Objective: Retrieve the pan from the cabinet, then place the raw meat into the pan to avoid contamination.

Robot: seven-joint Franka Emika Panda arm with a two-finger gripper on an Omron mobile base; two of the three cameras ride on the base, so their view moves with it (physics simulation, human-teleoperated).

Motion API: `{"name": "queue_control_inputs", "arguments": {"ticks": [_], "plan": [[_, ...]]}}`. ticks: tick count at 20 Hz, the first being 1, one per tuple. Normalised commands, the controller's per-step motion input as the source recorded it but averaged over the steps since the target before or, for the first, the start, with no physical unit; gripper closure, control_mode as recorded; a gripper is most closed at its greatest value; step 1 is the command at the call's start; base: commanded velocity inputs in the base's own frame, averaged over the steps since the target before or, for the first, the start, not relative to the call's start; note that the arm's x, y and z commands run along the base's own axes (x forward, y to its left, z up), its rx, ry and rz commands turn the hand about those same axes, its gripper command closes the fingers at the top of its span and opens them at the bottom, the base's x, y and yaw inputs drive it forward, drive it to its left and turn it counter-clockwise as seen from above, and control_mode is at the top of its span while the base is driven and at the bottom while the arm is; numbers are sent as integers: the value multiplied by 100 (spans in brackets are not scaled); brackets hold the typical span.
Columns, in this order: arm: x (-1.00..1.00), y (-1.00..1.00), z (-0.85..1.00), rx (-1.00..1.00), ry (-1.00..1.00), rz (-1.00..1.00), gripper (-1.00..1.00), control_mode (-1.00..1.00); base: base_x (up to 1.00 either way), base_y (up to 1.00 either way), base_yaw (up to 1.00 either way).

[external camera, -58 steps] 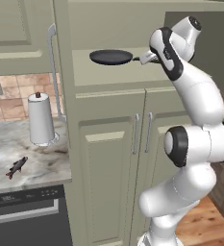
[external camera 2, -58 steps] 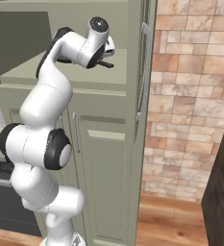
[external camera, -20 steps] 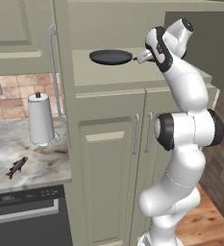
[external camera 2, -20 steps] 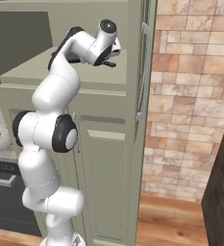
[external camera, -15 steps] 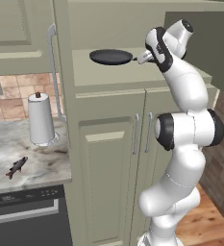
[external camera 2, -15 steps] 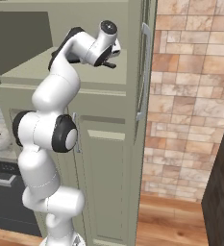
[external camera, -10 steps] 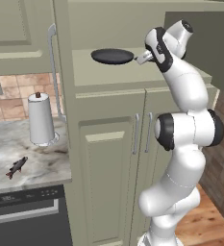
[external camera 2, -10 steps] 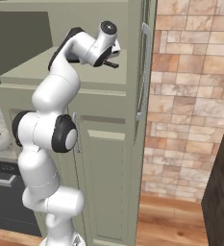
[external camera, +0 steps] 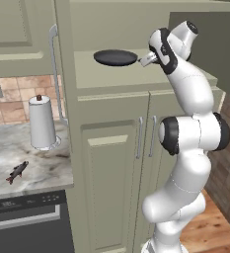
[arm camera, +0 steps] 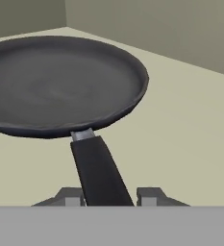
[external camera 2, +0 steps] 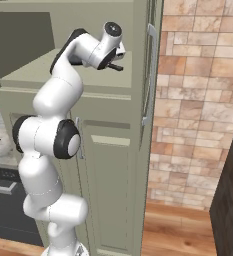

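the cabinet (external camera: 111, 163), the tall sage-green unit with its upper door swung open at the upper left of the left base view, takes the middle of that frame, and we reach into its open shelf because the pan is stored there. our white arm (external camera: 190, 148) rises from the lower right and bends over toward the shelf at upper centre. the pan (external camera: 115, 57) lies flat on the shelf with its handle (arm camera: 98, 173) pointing back at us — a lie that lets us take it by the handle rather than by the rim. the gripper (external camera: 147, 59) sits at that handle's end; in the hand view the handle runs down between the two finger tips (arm camera: 70, 196), and we judge the claw closed on the handle, though the contact itself is partly hidden at the bottom edge. the raw meat (external camera: 17, 171), a small dark fish, waits on the marble counter (external camera: 18, 153) at the lower left, near the paper-towel roll (external camera: 42, 122) and well apart from the pan.

the left base view gives pan, fish and counter together; the right base view shows the arm's back and the brick wall (external camera 2: 198, 100) — there the wrist covers the pan.
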Motion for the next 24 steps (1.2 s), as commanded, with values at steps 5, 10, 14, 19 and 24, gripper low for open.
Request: {"name": "queue_control_inputs", "arguments": {"ticks": [5,10,14,19,24], "plan": [[-1,0,0,0,0,0,100,-100,0,0,0],[-18,0,0,0,0,0,100,-100,0,0,0],[-32,0,0,0,0,0,100,-100,0,0,0],[-37,0,0,0,0,0,100,-100,0,0,0],[-37,0,0,0,0,0,100,-100,0,0,0]]}}
